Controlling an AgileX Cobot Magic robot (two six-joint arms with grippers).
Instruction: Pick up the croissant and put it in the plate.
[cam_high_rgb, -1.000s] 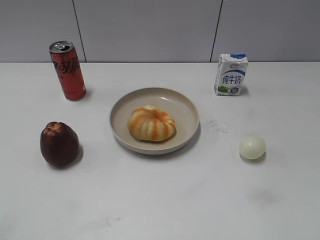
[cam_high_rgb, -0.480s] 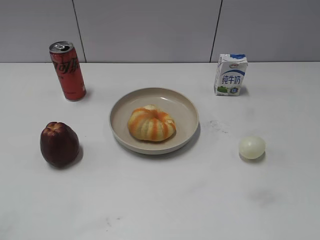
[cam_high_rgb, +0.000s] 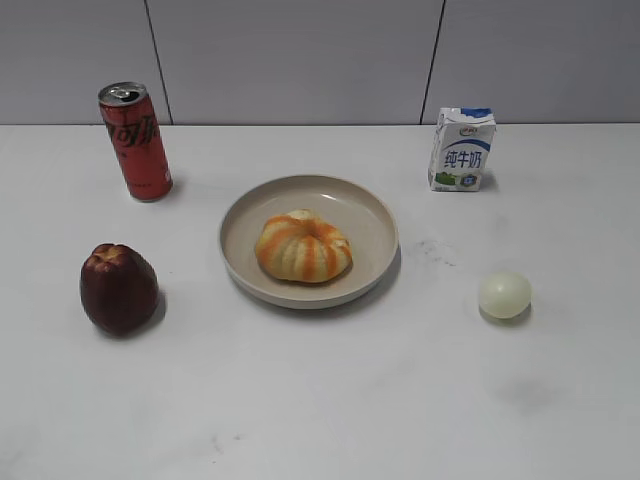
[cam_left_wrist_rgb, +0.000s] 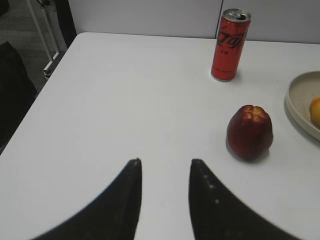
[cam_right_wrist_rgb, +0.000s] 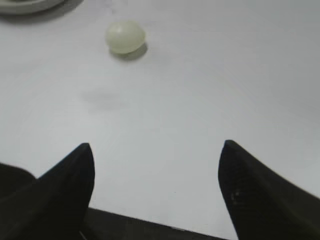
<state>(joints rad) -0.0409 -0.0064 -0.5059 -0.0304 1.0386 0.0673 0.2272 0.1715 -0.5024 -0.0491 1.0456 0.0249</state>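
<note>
The croissant, a lumpy bun with orange and cream stripes, lies inside the round beige plate at the middle of the table. A sliver of the croissant and the plate's rim show at the right edge of the left wrist view. My left gripper is open and empty over bare table, left of the plate. My right gripper is open wide and empty near the table's front edge. Neither gripper shows in the exterior view.
A dark maroon apple-like fruit stands left of the plate, also in the left wrist view. A red can stands at the back left, a milk carton at the back right. A pale egg-like ball lies to the right.
</note>
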